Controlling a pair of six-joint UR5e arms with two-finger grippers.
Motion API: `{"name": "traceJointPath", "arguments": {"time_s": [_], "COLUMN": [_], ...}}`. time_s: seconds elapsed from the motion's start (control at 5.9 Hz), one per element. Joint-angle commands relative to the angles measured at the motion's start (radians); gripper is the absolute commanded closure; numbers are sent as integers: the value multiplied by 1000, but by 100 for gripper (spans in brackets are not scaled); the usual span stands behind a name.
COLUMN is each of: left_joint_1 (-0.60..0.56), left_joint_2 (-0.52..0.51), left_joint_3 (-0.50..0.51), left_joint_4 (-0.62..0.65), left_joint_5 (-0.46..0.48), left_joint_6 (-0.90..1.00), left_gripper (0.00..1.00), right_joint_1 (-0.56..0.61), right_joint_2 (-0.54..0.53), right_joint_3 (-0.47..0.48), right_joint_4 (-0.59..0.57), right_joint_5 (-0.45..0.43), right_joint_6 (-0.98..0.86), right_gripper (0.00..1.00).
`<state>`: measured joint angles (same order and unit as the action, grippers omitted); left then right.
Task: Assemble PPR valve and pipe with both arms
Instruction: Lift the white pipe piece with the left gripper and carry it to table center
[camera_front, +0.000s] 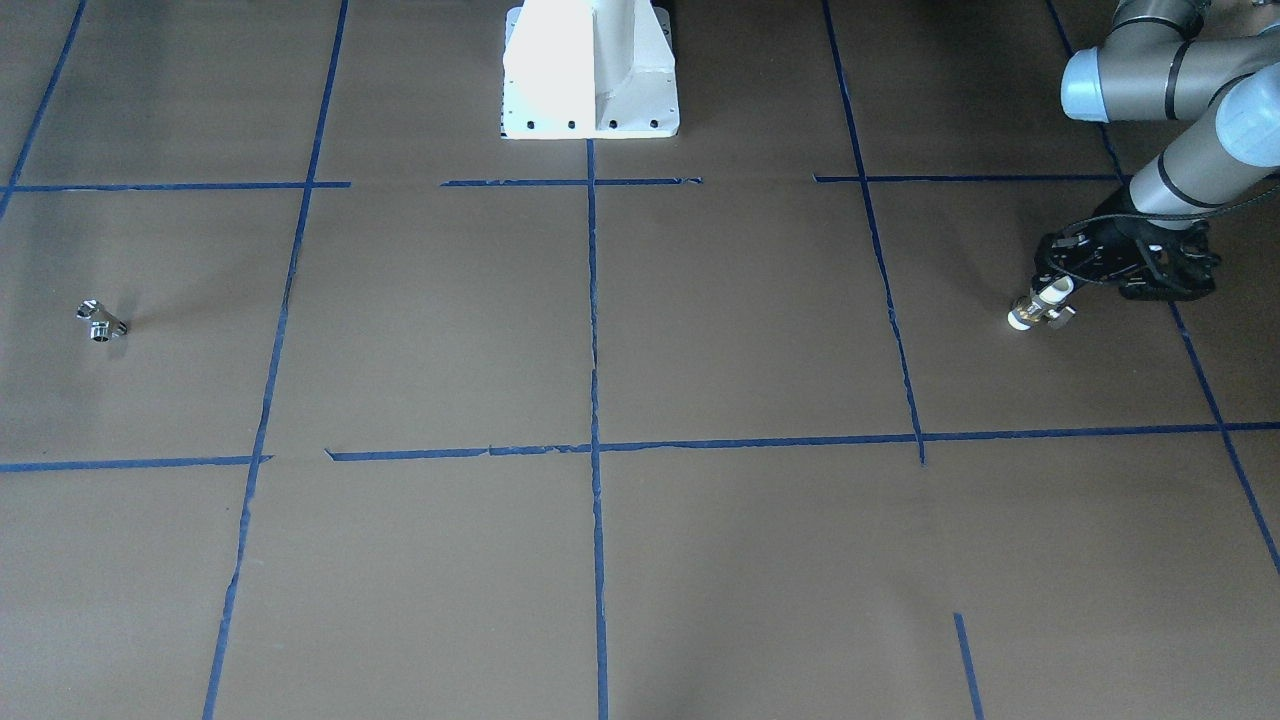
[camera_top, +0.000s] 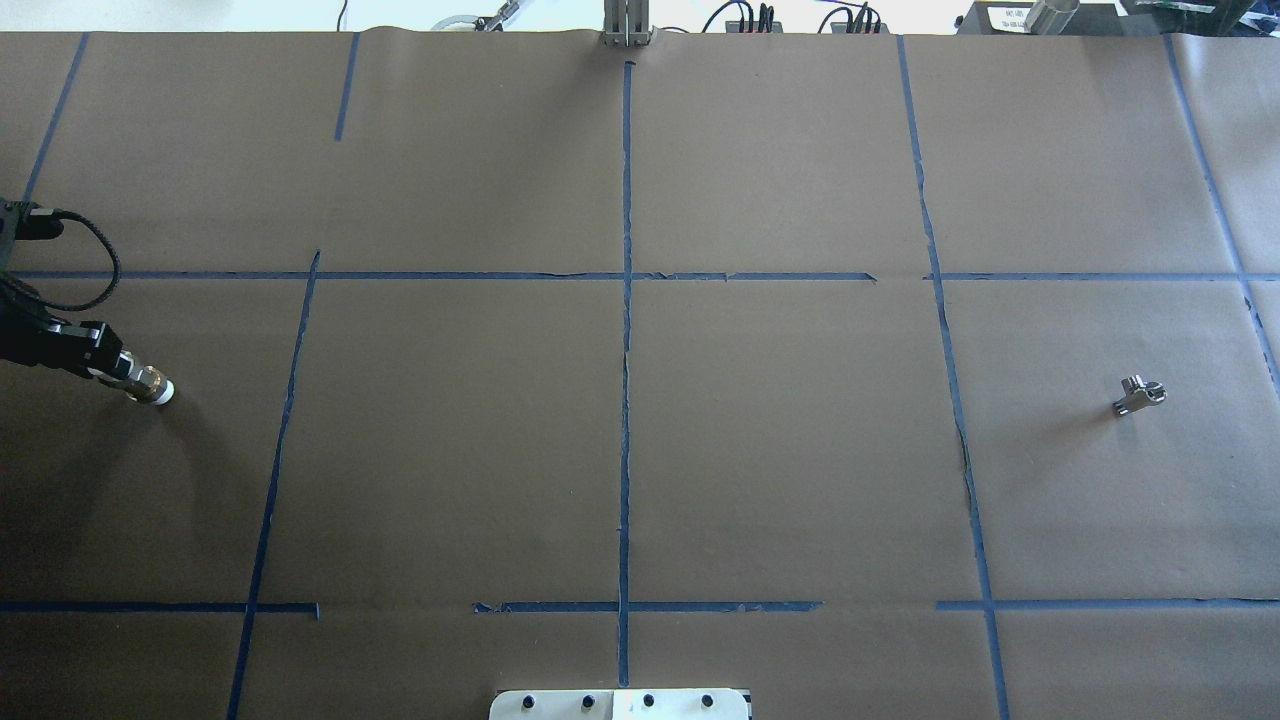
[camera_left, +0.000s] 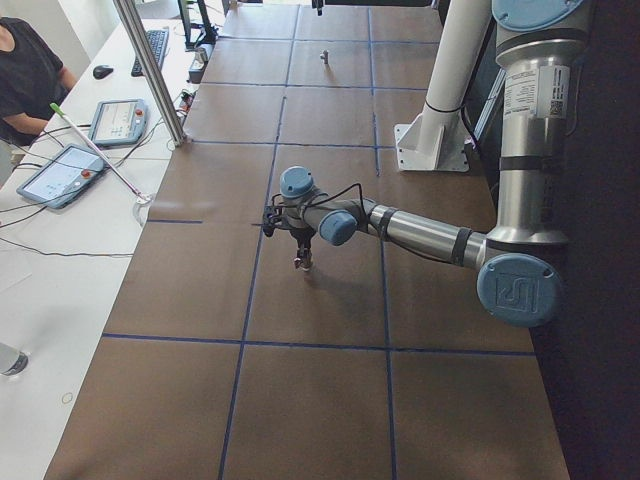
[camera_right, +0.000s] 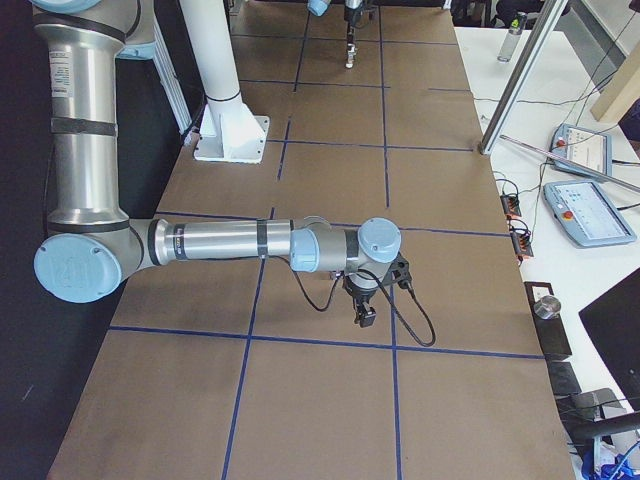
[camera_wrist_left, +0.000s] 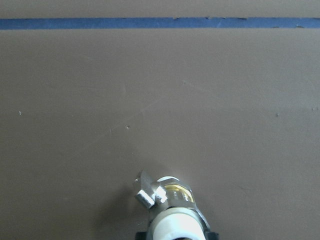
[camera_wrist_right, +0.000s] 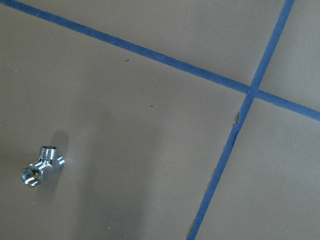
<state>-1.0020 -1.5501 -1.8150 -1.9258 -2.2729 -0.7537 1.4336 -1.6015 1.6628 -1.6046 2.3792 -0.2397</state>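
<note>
My left gripper is shut on the PPR valve, which has white ends, a brass middle and a small side lever. It holds the valve by one white end, with the other end pointing out and down, close over the brown table at the robot's far left. The left wrist view shows the valve at its bottom edge. The pipe, a small chrome branched fitting, lies alone on the table at the far right. My right gripper hangs above that area; I cannot tell whether it is open or shut.
The white pedestal stands at the table's robot-side edge in the middle. Blue tape lines grid the brown table. A metal post, tablets and a seated person are on the operators' side.
</note>
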Motion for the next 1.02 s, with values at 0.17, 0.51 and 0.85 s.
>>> {"name": "traceJointPath", "arguments": {"time_s": [0.17,0.51,0.85], "left_joint_1": [25,185,378], "left_joint_2": [-199,-344,-599], "left_joint_3": [-50,-58,-50], "left_joint_4": [39,79,325], "left_joint_5": [0,22,253], "left_joint_6": [-174,-327,-404], "left_gripper": [100,100,100], "right_joint_1": [1,1,-4], "right_joint_2": [0,0,0], "right_joint_3": [-2,-3,-3], "right_joint_4": [0,2,2], "right_joint_5": [0,0,0], "right_joint_6": [0,0,0], "right_gripper": [0,0,0]}}
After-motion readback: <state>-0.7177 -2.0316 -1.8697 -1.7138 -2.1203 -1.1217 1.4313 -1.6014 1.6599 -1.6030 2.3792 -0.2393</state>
